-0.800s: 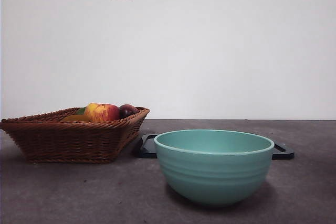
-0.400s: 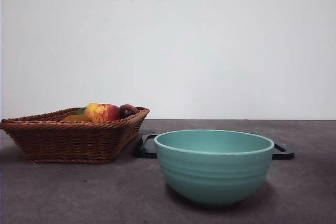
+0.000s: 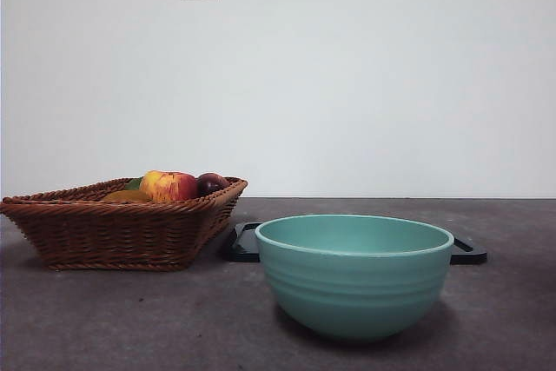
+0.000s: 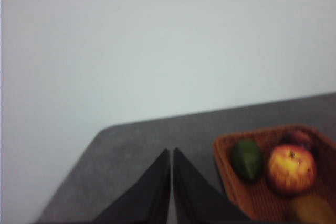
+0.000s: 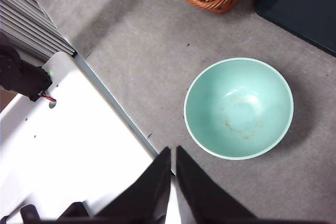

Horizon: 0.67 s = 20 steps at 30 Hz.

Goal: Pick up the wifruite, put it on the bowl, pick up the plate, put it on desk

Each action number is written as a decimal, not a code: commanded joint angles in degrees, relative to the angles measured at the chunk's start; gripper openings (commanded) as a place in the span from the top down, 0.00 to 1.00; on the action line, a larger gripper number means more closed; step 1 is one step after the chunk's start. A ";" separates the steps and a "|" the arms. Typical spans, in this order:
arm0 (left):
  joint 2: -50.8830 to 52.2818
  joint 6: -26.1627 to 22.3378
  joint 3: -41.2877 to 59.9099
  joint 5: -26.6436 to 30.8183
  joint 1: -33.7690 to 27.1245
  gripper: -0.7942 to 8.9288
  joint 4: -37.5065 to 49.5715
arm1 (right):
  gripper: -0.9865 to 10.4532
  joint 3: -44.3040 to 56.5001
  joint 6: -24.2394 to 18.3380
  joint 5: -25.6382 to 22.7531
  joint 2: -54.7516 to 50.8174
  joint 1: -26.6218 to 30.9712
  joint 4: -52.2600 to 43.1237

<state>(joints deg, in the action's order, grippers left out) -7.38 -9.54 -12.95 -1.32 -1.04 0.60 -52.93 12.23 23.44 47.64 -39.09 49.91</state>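
Hands first: the left hand (image 4: 171, 182) has its jaws pressed together and holds nothing, hanging above the bench (image 3: 130, 319) near the wicker basket (image 3: 122, 228). The right hand (image 5: 172, 182) is likewise pressed together and empty, high above the bench edge with the bowl (image 5: 239, 107) below and just beyond it. Neither touches anything, so by my reading nothing of the task is done yet.

The bowl is empty. The wifruite (image 4: 310, 209) lies in the basket just beside the apple (image 4: 290, 169), only its edge showing in the left wrist view, with a green fruit (image 4: 247, 159) and a dark plum (image 3: 211, 183) near it. A dark flat tray (image 5: 299, 6), probably the plate meant, rests on the bench behind the bowl and beside the basket. Both the fruit transfer and the plate move are left.
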 commanded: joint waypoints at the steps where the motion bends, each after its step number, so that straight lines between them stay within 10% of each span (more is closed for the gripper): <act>1: 2.23 0.17 2.84 0.28 -0.33 0.91 0.17 | 0.91 -0.76 -0.70 0.17 0.17 -0.52 -0.57; 20: 7.21 0.13 12.31 0.33 -1.27 0.91 -6.95 | 0.91 -0.76 -0.70 0.17 0.17 -0.52 -0.59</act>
<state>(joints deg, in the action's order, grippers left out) -0.27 -9.54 -1.85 -1.28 -2.20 -6.50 -52.93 12.21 23.44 47.64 -39.09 49.91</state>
